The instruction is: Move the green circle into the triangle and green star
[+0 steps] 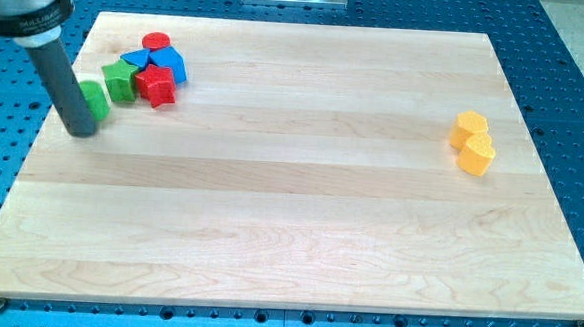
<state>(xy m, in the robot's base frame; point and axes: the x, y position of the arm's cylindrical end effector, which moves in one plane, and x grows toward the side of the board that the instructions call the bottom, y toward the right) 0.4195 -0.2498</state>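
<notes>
Green circle (96,100), short upright cylinder, half hidden by my tip (78,130), beside green star (120,79)

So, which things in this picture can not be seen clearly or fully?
- Small green circle block, camera view: my dark rod covers its left side, so contact with the green star block cannot be judged.
- My tip: at the circle's lower left; touching it or not is unclear.
- Blue triangle block: partly hidden behind the red star block and green star block.
- Arm: cut off by the view's top-left edge.
</notes>
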